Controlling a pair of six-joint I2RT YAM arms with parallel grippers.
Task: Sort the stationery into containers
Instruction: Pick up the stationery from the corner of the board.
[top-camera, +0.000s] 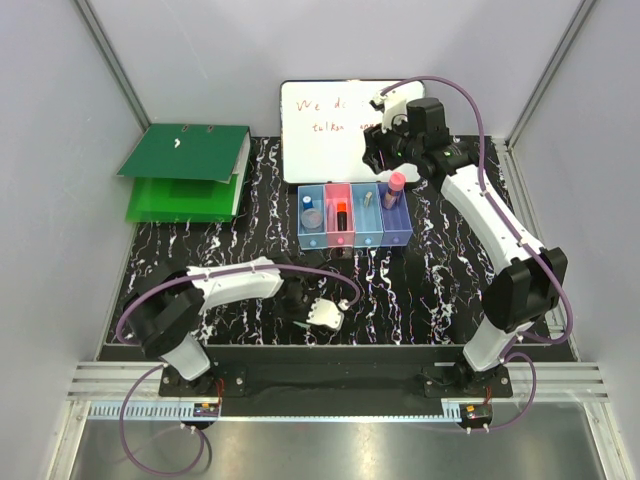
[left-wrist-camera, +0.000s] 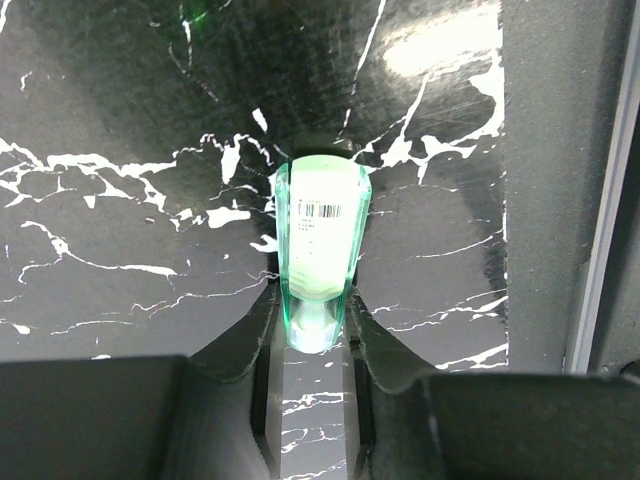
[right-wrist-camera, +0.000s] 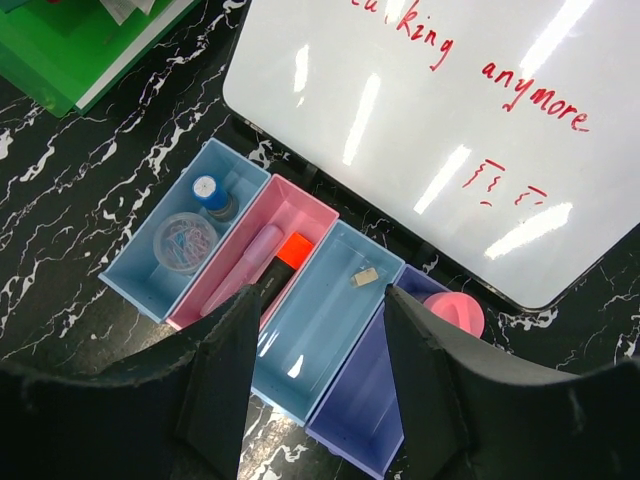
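My left gripper (left-wrist-camera: 312, 335) is shut on the narrow end of a translucent green clip-like piece (left-wrist-camera: 320, 235) with a barcode label, low over the black marbled table near its front edge; in the top view this gripper (top-camera: 318, 318) is at front centre. My right gripper (right-wrist-camera: 318, 325) hangs open and empty above the containers (right-wrist-camera: 290, 395). The far-left light blue bin holds a blue-capped bottle (right-wrist-camera: 210, 190). In the pink bin lie a lilac stick (right-wrist-camera: 245, 265) and an orange-red piece (right-wrist-camera: 293, 250). A small grey-white block (right-wrist-camera: 364, 276) rests in the third bin, and a pink-capped tube (right-wrist-camera: 455, 312) stands in the purple one.
A white whiteboard (top-camera: 335, 125) with red writing lies right behind the containers (top-camera: 314, 245). A green ring binder (top-camera: 190, 170) sits at the back left. A round clear case of paper clips (right-wrist-camera: 187, 240) shares the left bin. A metal rail (left-wrist-camera: 600, 250) runs along the table's front edge.
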